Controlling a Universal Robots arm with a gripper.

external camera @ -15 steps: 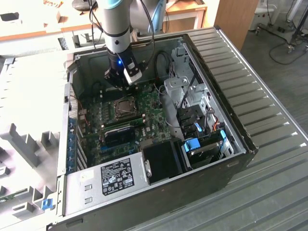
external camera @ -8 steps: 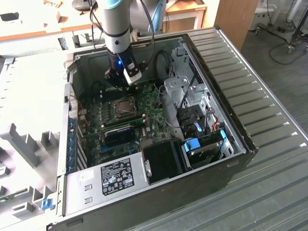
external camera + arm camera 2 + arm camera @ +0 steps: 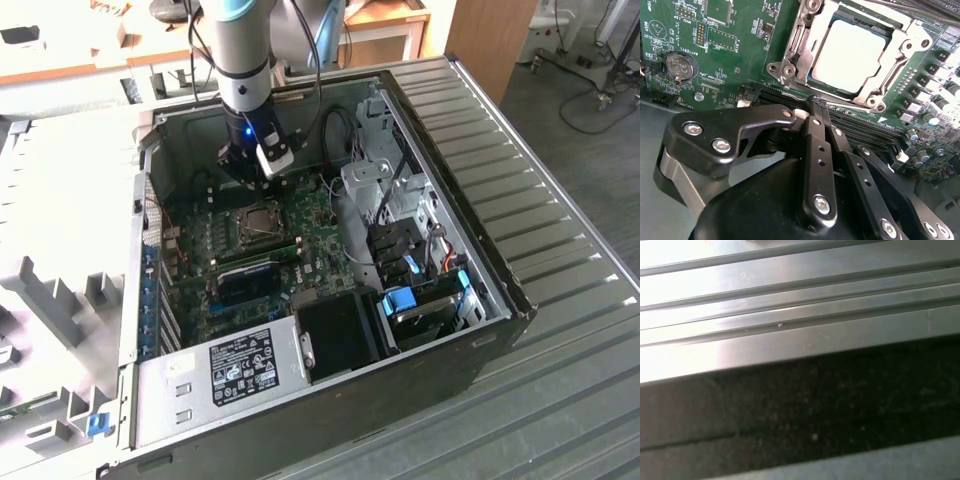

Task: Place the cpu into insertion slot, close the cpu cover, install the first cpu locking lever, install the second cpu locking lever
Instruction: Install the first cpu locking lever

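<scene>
Hard light bleaches the metal tabletop [image 3: 50, 300] on the exterior view's left almost blank, the open computer case [image 3: 330, 420] under my arm [image 3: 243, 60] lies dim inside, the cpu [image 3: 847, 55] glares white in the second wrist view, and pale sheen streaks the ribbed metal [image 3: 790, 305] in the first wrist view.

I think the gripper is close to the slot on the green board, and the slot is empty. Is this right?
Not quite: the slot is not empty. The second wrist view shows the cpu lying in it. The gripper is close to the slot, over the green board.
</scene>
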